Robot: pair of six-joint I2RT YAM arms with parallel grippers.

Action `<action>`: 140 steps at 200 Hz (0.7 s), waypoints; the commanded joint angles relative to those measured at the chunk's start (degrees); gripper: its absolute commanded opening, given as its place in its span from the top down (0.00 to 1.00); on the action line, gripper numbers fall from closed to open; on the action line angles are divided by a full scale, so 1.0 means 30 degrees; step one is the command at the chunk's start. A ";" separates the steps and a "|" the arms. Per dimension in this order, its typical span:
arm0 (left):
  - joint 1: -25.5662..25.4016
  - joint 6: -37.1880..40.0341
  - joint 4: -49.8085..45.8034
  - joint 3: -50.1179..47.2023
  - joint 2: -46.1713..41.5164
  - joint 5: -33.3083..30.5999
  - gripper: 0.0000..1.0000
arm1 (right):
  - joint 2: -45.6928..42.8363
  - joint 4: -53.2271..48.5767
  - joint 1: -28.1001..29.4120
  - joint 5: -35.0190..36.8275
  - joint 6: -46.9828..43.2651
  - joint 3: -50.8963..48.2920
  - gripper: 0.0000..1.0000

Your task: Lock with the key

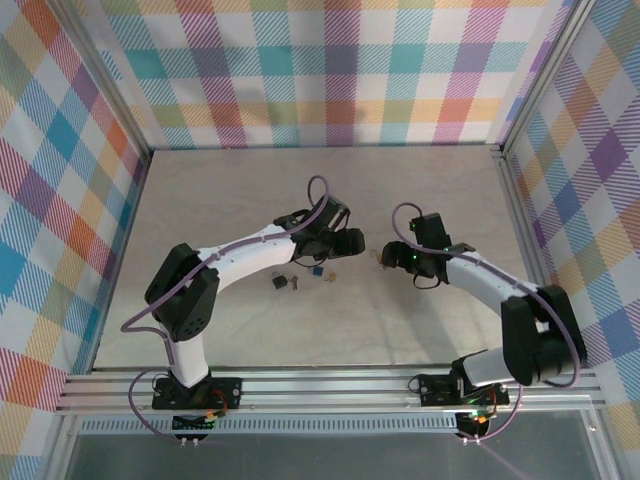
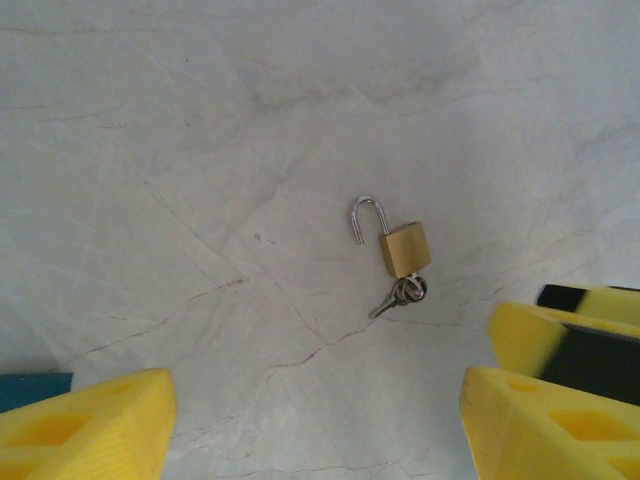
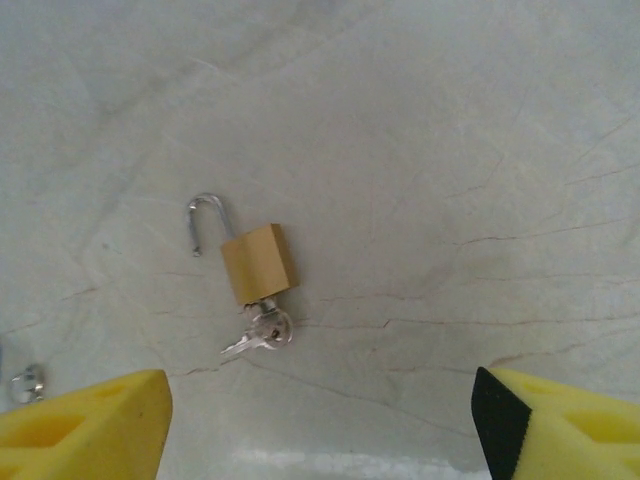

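A small brass padlock [image 3: 260,262] lies flat on the pale marble table with its steel shackle [image 3: 204,222] swung open. A key [image 3: 262,330] on a ring sticks out of its bottom. The padlock [image 2: 405,248] also lies ahead of my left gripper [image 2: 315,425], which hovers open above the table with nothing between its yellow fingers. My right gripper [image 3: 320,425] is open too, with the padlock ahead and to its left. In the top view the padlock [image 1: 380,262] sits between the left gripper [image 1: 345,243] and the right gripper [image 1: 398,258].
Several small items lie left of the padlock: a dark piece [image 1: 280,282], a blue piece [image 1: 318,270] and a tan piece [image 1: 335,277]. A loose metal ring [image 3: 25,385] lies at the left edge. Plaid walls enclose the table.
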 commanded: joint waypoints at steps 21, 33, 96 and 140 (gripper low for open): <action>-0.0048 -0.0644 0.2144 -0.2425 -0.3022 -0.1557 0.25 | 0.2003 -0.0465 0.0937 0.0586 -0.0911 0.2034 0.22; -0.0041 -0.0706 0.2503 -0.3312 -0.3919 -0.1955 0.25 | 0.2812 -0.0918 0.1348 0.1184 -0.1104 0.2681 0.22; -0.0040 -0.0346 0.3042 -0.7019 -0.8331 -0.4274 0.25 | 0.5694 -0.2221 0.2422 0.3597 -0.2164 0.4611 0.30; -0.0052 0.0261 0.3309 -0.8611 -1.0765 -0.5780 0.24 | 0.6850 -0.3145 0.2906 0.4947 -0.2819 0.5730 0.36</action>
